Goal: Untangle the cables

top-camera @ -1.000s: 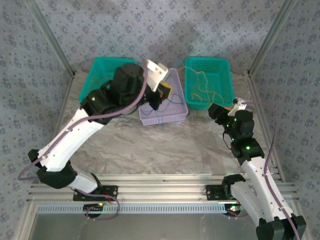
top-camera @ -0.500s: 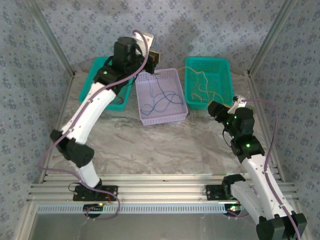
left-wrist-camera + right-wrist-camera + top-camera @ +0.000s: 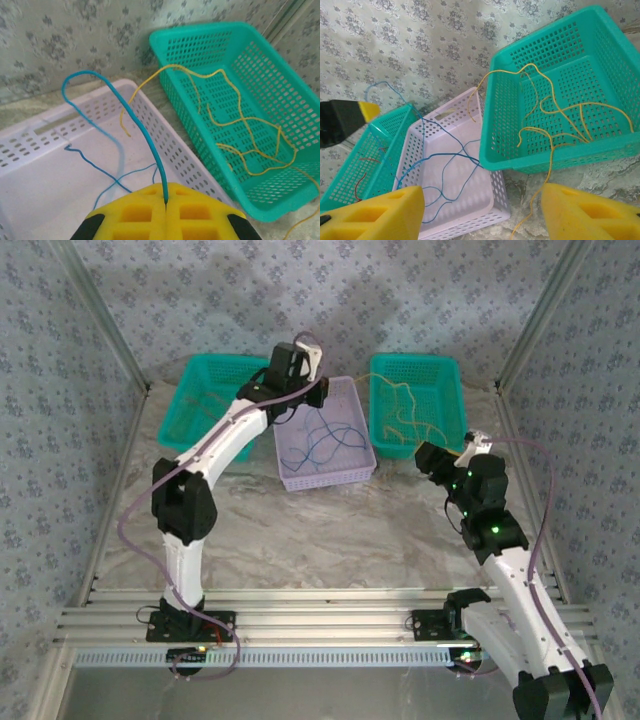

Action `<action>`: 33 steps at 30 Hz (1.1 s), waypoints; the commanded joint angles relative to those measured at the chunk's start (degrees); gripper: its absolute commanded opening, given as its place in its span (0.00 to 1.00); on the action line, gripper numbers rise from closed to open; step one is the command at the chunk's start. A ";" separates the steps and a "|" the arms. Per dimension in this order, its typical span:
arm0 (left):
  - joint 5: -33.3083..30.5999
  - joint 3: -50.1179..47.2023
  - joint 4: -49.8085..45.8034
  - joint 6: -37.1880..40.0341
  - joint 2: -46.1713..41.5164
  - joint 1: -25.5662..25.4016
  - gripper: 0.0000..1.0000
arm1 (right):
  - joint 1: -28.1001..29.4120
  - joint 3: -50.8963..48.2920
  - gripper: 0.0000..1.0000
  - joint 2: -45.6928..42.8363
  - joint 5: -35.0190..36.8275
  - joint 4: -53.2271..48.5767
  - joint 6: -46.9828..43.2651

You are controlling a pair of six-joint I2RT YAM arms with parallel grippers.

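My left gripper (image 3: pixel 165 202) is shut on a blue cable (image 3: pixel 145 135), which arcs up from between its yellow fingers and drops into the lavender basket (image 3: pixel 165 145). From above, this gripper (image 3: pixel 320 392) hangs over the basket's far left corner. More blue cables (image 3: pixel 325 440) lie loose inside that basket (image 3: pixel 362 468). Yellow cables (image 3: pixel 405 420) sit in the right teal basket (image 3: pixel 455 400), and one strand (image 3: pixel 551 155) hangs over its front wall. A red cable (image 3: pixel 370 160) lies in the left teal basket (image 3: pixel 185 400). My right gripper (image 3: pixel 482 212) stands open and holds nothing, near that basket's front corner (image 3: pixel 428 455).
The three baskets stand side by side at the back of the marble-patterned table (image 3: pixel 320 530). Patterned cloth walls and metal frame posts (image 3: pixel 100 320) close in the back and sides. Bare table lies between the baskets and the arm bases.
The left arm has stretched out towards the back and come down over the lavender basket's far edge, with the blue cable still in its jaws. The right arm has stayed put.
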 commanded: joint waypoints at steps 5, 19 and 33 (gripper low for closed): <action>1.86 -0.23 2.06 -1.76 5.91 0.29 0.14 | 0.42 1.92 0.65 4.95 -1.63 -1.38 -0.54; 1.26 -5.84 0.89 -2.68 -10.83 -1.86 1.00 | 1.27 18.68 0.65 30.20 2.84 -1.43 -0.81; -5.61 -21.04 -1.84 -4.79 -31.19 -4.07 1.00 | -1.45 67.33 0.65 75.86 18.37 -18.13 -23.34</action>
